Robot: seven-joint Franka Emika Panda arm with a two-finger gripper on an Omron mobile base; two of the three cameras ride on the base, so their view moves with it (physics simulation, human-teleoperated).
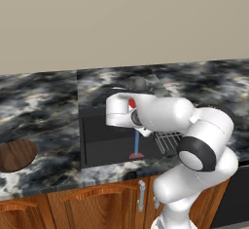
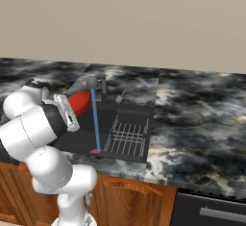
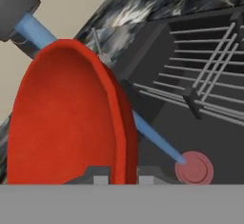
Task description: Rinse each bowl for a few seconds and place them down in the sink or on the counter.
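The gripper (image 3: 119, 178) is pinched nearly shut on the rim of the red bowl (image 3: 66, 118), which stands on edge straight out from the fingertips, held over the sink (image 2: 84, 141) so runoff drains into the basin. Just past the bowl, the blue water stream (image 3: 157, 139) runs from the faucet (image 2: 92, 81) down to the sink floor, passing close beside the rim; the bowl looks placed for rinsing. Farther out lies the wire rack (image 3: 209, 80). Well off to one side, the wooden bowl (image 1: 15, 155) waits on the counter (image 1: 39, 101).
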